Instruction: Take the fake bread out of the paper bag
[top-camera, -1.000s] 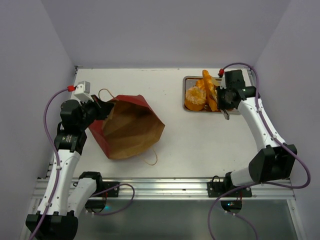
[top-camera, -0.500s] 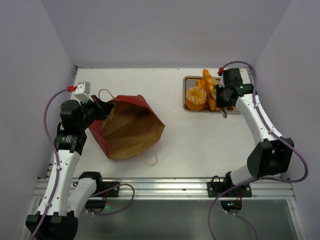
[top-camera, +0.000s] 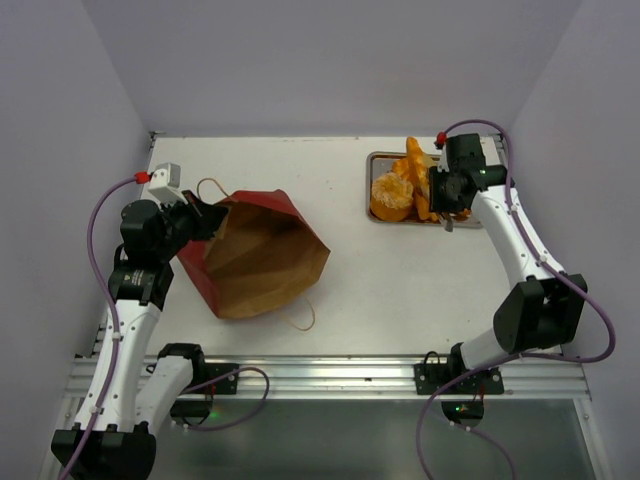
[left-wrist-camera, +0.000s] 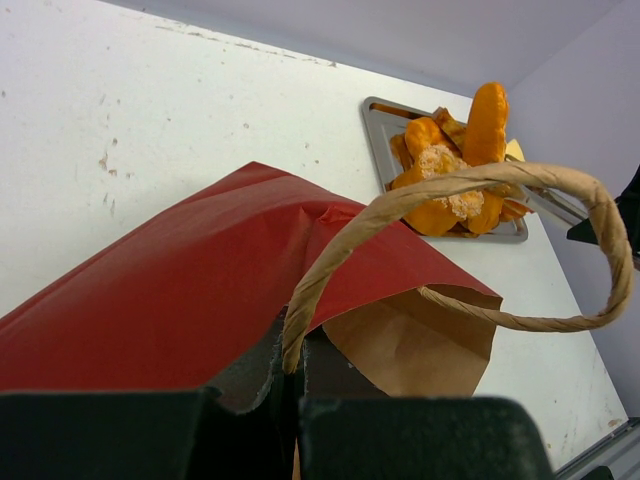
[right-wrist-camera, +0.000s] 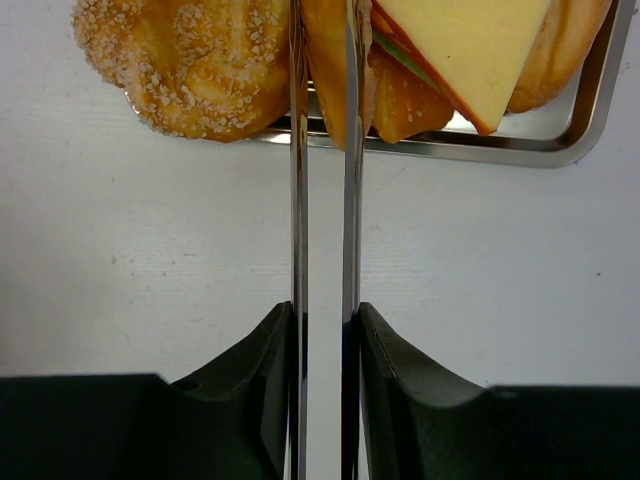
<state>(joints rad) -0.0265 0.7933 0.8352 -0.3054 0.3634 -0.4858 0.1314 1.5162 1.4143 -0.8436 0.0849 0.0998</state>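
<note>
Top view: white table (top-camera: 380, 270), pale lilac walls on three sides. Dark red bag (top-camera: 260, 255) on its side, left of centre, brown inside showing. Left gripper (top-camera: 205, 218) at bag's upper-left rim. Bread (top-camera: 392, 195) piled in tray (top-camera: 372, 160), far right, out of bag. Right gripper (top-camera: 440, 200) at the pile. Bare table between bag and tray.

Left wrist: left gripper (left-wrist-camera: 295, 365) pressed together on bag (left-wrist-camera: 180, 290) edge by handle (left-wrist-camera: 560, 180). Bread (left-wrist-camera: 487, 115) and tray (left-wrist-camera: 375, 125) beyond, well apart.

Right wrist: right gripper (right-wrist-camera: 322, 40) narrowly parted, orange bread between fingers at tray (right-wrist-camera: 560, 155) rim; cannot tell if clamped. Seeded roll (right-wrist-camera: 190, 60) left, overhanging rim.
</note>
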